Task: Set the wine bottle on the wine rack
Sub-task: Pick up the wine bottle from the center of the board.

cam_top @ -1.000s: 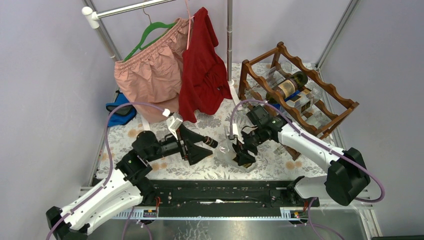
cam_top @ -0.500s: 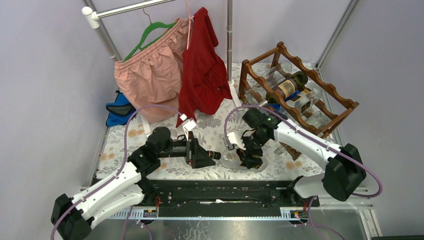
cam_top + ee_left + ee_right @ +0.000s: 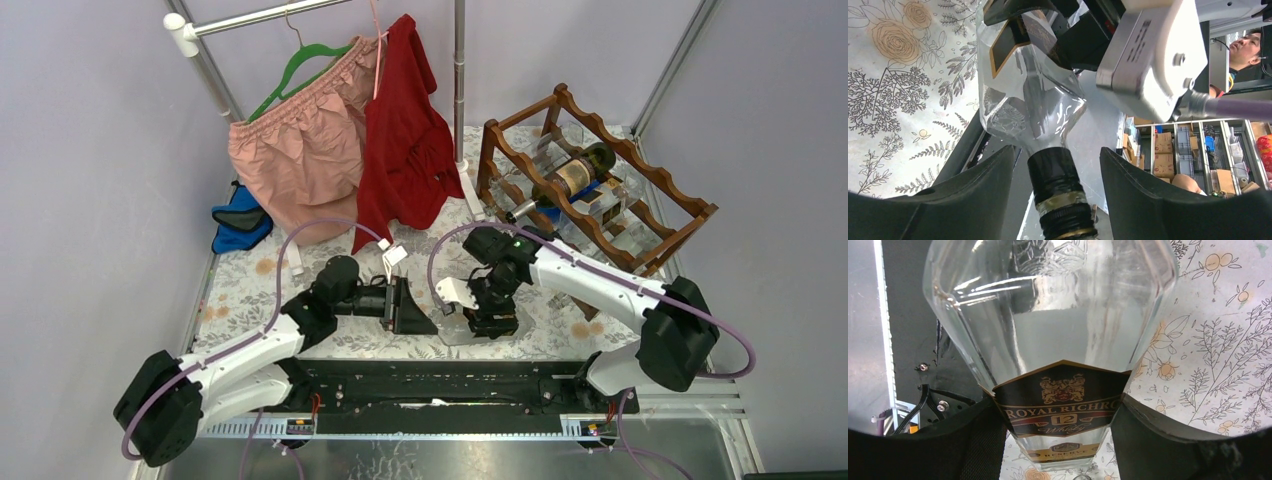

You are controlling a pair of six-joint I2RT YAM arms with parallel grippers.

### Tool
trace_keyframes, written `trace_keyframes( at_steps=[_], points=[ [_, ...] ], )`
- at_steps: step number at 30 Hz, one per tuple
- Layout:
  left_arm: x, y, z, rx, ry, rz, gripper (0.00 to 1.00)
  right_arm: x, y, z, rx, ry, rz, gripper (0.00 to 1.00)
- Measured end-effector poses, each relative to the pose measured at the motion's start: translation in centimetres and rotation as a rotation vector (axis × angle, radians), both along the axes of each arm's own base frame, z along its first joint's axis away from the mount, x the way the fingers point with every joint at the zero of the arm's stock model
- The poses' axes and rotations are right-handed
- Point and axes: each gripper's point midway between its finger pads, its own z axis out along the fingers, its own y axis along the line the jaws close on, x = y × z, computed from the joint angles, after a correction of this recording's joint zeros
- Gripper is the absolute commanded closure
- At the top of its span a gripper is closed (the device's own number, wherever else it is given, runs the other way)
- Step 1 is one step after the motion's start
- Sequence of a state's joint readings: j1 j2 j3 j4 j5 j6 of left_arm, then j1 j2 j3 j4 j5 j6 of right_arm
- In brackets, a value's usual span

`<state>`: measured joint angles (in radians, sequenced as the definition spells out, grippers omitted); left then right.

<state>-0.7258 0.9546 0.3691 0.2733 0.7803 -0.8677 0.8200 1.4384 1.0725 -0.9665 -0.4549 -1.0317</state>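
The wine bottle (image 3: 455, 325) is clear faceted glass with a black and gold label (image 3: 1063, 400). It hangs low over the near middle of the flowered table, its black-capped neck (image 3: 1058, 190) pointing left. My right gripper (image 3: 492, 310) is shut on its labelled body, one finger pressing each side (image 3: 1060, 412). My left gripper (image 3: 425, 318) straddles the neck (image 3: 1058, 155), and a gap shows on both sides, so it is open. The reddish-brown wine rack (image 3: 640, 170) stands at the back right, well beyond the bottle.
A dark bottle (image 3: 575, 172) and clear ones lie in the rack. Pink shorts (image 3: 300, 150) and a red garment (image 3: 405, 140) hang from a rail at the back, over its upright pole (image 3: 460, 80). A blue object (image 3: 238, 218) lies at the far left.
My left arm has swung right and nearer, bringing its jaws round the bottle's neck and narrowing them. My right arm has turned the bottle almost in place.
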Motion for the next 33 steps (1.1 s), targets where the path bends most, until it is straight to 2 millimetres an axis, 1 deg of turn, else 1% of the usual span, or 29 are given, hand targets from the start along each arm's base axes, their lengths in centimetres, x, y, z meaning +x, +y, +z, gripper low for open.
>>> trace_keyframes(
  at_steps=[3, 6, 9, 13, 19, 22, 27, 33],
  points=[
    [0.0, -0.2, -0.1, -0.004, 0.016, -0.007, 0.31, 0.1, 0.0, -0.2, -0.027, -0.018, 0.017, 1.0],
    [-0.3, -0.3, -0.6, 0.007, 0.056, -0.025, 0.34, 0.3, 0.0, -0.3, -0.051, -0.044, 0.025, 1.0],
    [-0.8, -0.5, -1.4, 0.026, 0.113, -0.055, 0.37, 0.6, -0.1, -0.3, -0.076, -0.082, 0.042, 1.0],
    [-1.6, -0.4, -2.2, 0.046, 0.173, -0.102, 0.37, 0.7, -0.1, -0.3, -0.114, -0.141, 0.076, 1.0],
    [-2.7, -0.1, -2.7, 0.06, 0.229, -0.165, 0.37, 0.9, 0.0, -0.3, -0.168, -0.234, 0.132, 1.0],
    [-3.1, -0.1, -3.2, 0.073, 0.26, -0.188, 0.38, 1.0, 0.2, -0.2, -0.189, -0.283, 0.161, 1.0],
    [-4.0, -0.3, -4.2, 0.102, 0.305, -0.228, 0.44, 1.0, 0.3, -0.1, -0.22, -0.341, 0.195, 1.0],
    [-4.0, -0.4, -4.6, 0.114, 0.314, -0.237, 0.45, 1.4, 0.1, 0.1, -0.243, -0.381, 0.2, 1.0]
  ],
)
